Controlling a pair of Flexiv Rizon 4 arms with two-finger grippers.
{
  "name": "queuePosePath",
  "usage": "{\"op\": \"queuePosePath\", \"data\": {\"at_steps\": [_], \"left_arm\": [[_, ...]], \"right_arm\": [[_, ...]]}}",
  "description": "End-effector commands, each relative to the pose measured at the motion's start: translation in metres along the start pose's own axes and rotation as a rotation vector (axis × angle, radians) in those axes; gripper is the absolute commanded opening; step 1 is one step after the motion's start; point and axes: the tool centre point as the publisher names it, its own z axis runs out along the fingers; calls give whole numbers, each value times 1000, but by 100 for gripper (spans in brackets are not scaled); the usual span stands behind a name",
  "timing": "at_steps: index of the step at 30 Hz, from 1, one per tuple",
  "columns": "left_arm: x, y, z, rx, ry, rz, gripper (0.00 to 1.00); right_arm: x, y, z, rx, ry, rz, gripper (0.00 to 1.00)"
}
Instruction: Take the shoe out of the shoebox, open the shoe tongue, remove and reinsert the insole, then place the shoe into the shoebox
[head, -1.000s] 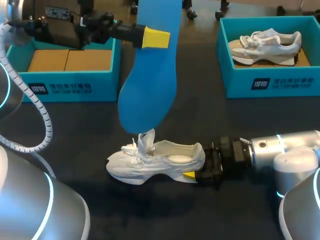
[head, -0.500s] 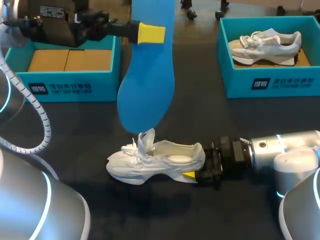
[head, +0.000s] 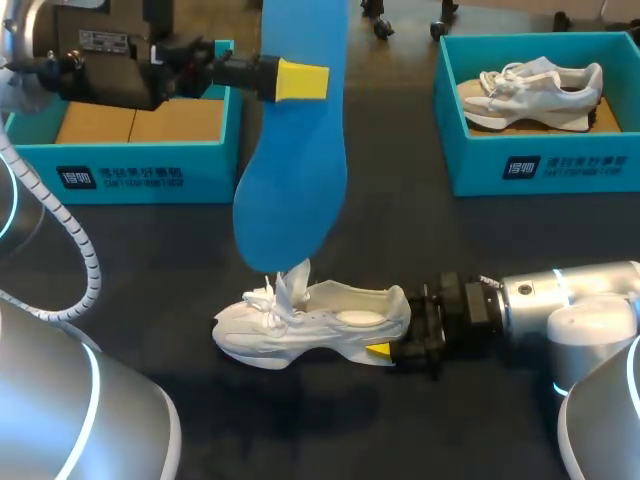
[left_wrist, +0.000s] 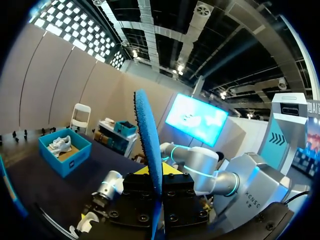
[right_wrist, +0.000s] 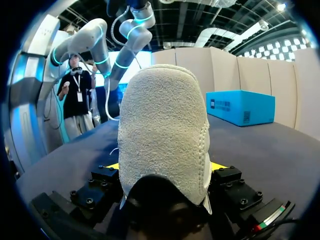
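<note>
Drifting slightly left: left hand (head: 300, 80) clenched on blue insole (head: 290, 190) | right hand (head: 388, 345) grasps shoe (head: 310, 325) heel | shoe upright on bench (head: 400, 250)

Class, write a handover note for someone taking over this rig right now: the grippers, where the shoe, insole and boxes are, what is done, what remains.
Left gripper: shut on the blue insole, held upright above the shoe.
Right gripper: shut on the heel of the white shoe, which stands on the table.
Far left: empty shoebox; the other shoebox holds a second shoe.
Done: shoe out, tongue up, insole out.
To do: reinsert insole, box the shoe.
</note>
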Motion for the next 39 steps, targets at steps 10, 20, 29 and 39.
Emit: {"op": "queuePosePath", "data": {"at_steps": [10,20,29,39], "left_arm": [[0,1,0,1,-1,0,0],[0,1,0,1,-1,0,0],[0,1,0,1,-1,0,0],[0,1,0,1,-1,0,0]], "right_arm": [[10,19,-24,116,-31,-1,100],[3,40,-38,397,-27,81,100],[8,67,-37,661,-24,101,100],[6,82,-25,874,-9,114,100]]}}
